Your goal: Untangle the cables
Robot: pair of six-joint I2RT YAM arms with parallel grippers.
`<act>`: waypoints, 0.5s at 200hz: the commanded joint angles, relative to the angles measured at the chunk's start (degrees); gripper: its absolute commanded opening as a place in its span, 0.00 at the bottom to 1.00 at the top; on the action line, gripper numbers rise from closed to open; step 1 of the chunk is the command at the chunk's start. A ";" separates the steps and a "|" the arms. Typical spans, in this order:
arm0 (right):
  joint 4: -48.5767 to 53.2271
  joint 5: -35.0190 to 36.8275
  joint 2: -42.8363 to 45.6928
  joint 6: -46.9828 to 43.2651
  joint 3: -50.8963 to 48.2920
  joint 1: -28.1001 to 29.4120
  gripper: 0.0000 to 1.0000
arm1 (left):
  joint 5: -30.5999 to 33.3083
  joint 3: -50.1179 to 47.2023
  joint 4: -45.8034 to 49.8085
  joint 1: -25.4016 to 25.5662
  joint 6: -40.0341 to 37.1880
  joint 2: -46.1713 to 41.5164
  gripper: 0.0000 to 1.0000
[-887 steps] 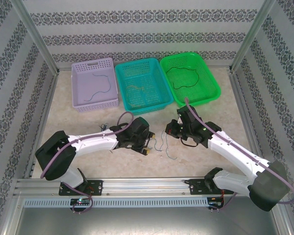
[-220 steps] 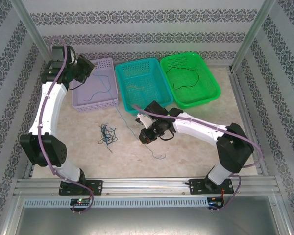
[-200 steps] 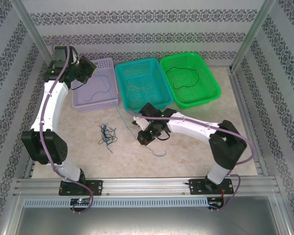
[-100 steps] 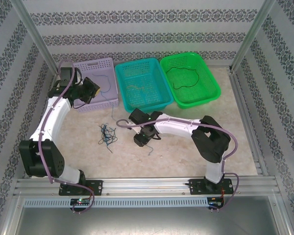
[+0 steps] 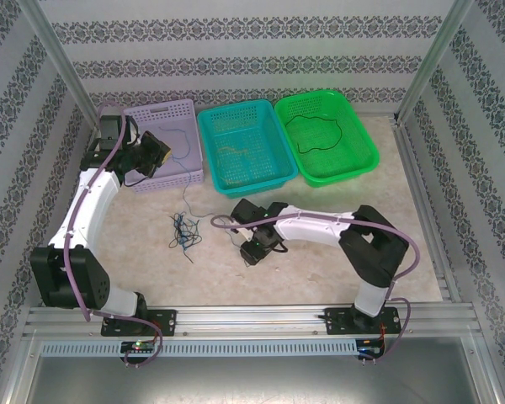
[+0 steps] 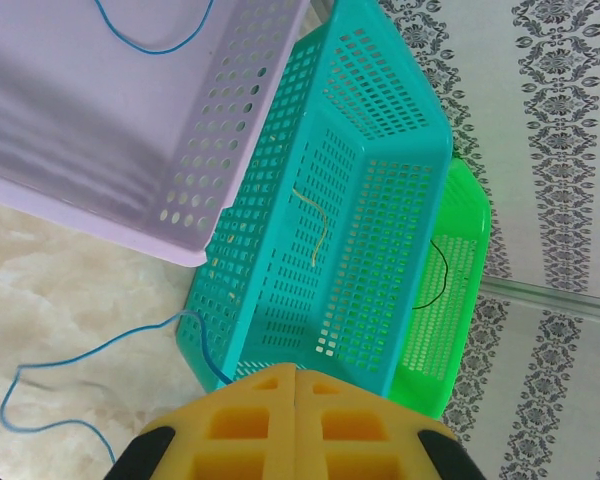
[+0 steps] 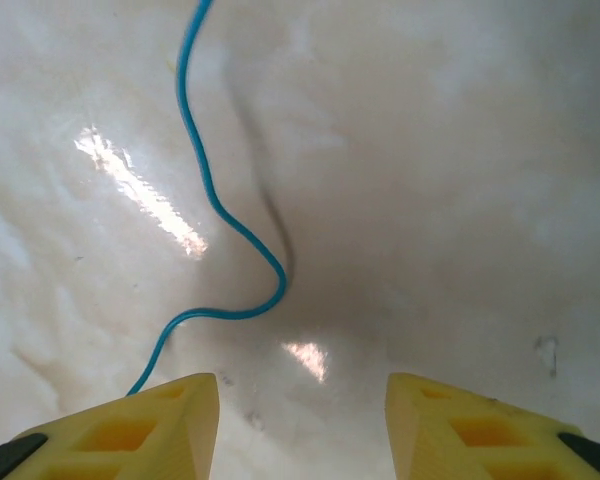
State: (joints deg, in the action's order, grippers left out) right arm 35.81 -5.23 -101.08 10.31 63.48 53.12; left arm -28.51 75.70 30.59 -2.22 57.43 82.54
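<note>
My left gripper (image 5: 157, 152) hangs at the front corner of the lavender basket (image 5: 178, 110), shut on a thin blue cable (image 6: 100, 352) that leaves its yellow fingers (image 6: 260, 420) and trails down to the table (image 5: 186, 199). A small dark tangle of cables (image 5: 183, 231) lies on the table below it. My right gripper (image 7: 302, 400) is low over the table, open, with nothing between its fingers; a blue cable (image 7: 230, 222) curls just ahead and runs in beside its left finger (image 7: 150, 430). From above, the right gripper (image 5: 251, 252) sits right of the tangle.
Three baskets line the back. The lavender one holds a blue cable (image 6: 150, 45). The teal basket (image 5: 212, 145) holds a yellowish cable (image 6: 320, 230). The green basket (image 5: 364, 139) holds a black cable (image 5: 320, 135). Patterned walls and metal posts (image 5: 61, 76) close in the sides.
My right gripper has opened, let go of the blue cable and slid left and nearer. The left arm has swung down from the basket's far left corner to its front, cable in tow.
</note>
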 commanded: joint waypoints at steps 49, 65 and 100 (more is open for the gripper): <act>-0.52 -12.89 2.76 16.77 -0.41 -0.83 0.45 | -1.17 -0.77 -0.90 0.46 -0.58 -1.96 0.00; -0.57 -14.31 4.31 21.43 0.78 -1.89 0.46 | -1.13 -0.98 -0.88 0.46 -0.65 -2.03 0.00; -0.23 -18.59 4.95 35.09 3.03 -4.55 0.46 | -1.33 -1.43 -1.03 0.46 -0.56 -2.38 0.00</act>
State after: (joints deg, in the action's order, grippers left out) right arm 35.35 -19.40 -97.69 33.15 63.88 50.09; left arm -28.77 75.18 30.59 -2.22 57.43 82.11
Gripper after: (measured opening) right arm 0.462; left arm 0.047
